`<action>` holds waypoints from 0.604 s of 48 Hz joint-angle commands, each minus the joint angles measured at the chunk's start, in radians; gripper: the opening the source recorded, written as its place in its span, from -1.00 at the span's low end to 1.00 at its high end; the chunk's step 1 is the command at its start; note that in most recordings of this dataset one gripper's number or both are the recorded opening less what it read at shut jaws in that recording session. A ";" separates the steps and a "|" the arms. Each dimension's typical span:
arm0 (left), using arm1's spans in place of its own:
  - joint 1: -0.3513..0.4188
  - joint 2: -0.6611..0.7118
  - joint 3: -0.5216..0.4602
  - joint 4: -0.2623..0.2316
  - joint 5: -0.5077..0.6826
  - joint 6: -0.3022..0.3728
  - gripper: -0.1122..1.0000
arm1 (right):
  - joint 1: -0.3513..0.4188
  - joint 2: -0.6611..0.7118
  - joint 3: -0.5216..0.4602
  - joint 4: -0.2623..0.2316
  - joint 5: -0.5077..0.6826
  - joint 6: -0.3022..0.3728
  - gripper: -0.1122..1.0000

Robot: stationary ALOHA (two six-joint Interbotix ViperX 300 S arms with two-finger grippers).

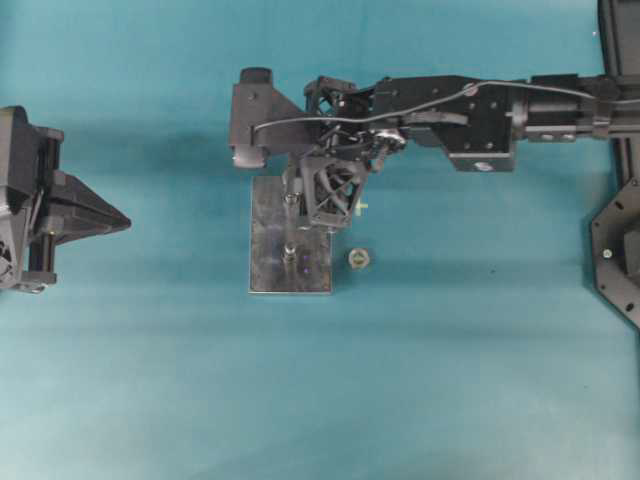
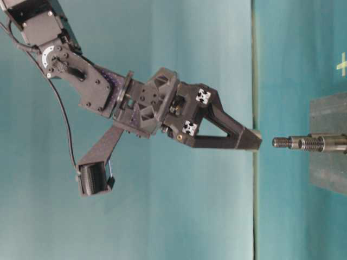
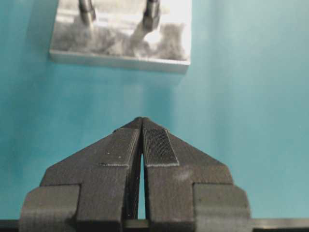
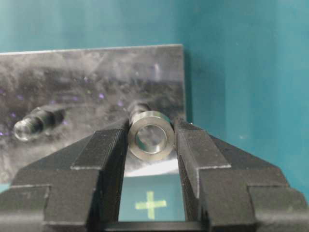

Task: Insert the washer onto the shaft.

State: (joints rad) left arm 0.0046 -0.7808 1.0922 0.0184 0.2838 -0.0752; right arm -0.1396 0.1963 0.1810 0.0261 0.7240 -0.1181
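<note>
Overhead, the right gripper point(image 4: 150, 140) pinches the steel washer point(image 4: 151, 137) between its fingers, poised above the metal base plate point(image 1: 268, 250) and its two threaded shafts point(image 2: 303, 143) — clear air between them. At nine o'clock the left gripper point(image 1: 118, 222) sits closed, well apart. A nut point(image 1: 358, 259) lies just off the plate's three-o'clock edge on the teal cloth point(image 1: 480, 380).

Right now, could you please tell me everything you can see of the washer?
The washer is a small, thick metal ring, silvery and shiny, with a round hole through it. It is pinched between the two black fingers of the right gripper, one on either side, its hole facing the wrist camera. It hangs above the metal base plate, in front of one threaded shaft, not yet slipped onto it.
</note>
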 commanded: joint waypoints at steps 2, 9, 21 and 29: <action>0.002 -0.021 -0.003 0.003 -0.008 -0.002 -0.79 | 0.011 -0.017 -0.023 0.000 -0.003 -0.011 -0.18; 0.002 -0.054 0.009 0.003 -0.008 -0.002 -0.79 | 0.011 -0.006 -0.020 -0.002 -0.006 -0.011 -0.18; 0.002 -0.061 0.017 0.003 -0.008 -0.002 -0.79 | 0.002 0.018 -0.021 -0.002 -0.005 -0.018 -0.18; 0.002 -0.055 0.015 0.003 -0.008 -0.002 -0.79 | 0.000 0.035 -0.031 -0.002 0.000 -0.029 -0.18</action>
State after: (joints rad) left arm 0.0046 -0.8422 1.1229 0.0184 0.2838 -0.0752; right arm -0.1365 0.2470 0.1764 0.0261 0.7240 -0.1335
